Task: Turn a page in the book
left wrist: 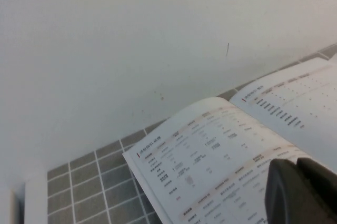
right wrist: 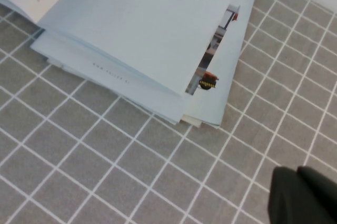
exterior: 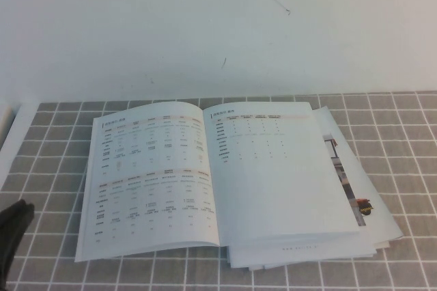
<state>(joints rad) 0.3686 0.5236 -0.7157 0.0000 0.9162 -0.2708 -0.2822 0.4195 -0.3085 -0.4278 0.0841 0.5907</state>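
Note:
The book (exterior: 205, 175) lies open and flat on the grey tiled mat (exterior: 54, 141). Its left page (exterior: 150, 175) is full of small-text tables. The right page (exterior: 280, 175) has a short table at the top. No red-and-white checker side shows. My left gripper (exterior: 15, 226) is shut and empty, off the book's near left corner. In the left wrist view the book's left page (left wrist: 210, 150) shows beyond it. My right gripper (right wrist: 297, 170) is shut and empty over bare mat, apart from the book's near right corner (right wrist: 131, 29). It is out of the high view.
Loose photo-printed brochure sheets (exterior: 362, 202) stick out from under the book's right side, also in the right wrist view (right wrist: 216, 66). A white wall (exterior: 218, 24) stands close behind the mat. A white strip (exterior: 8, 141) borders the mat at the left.

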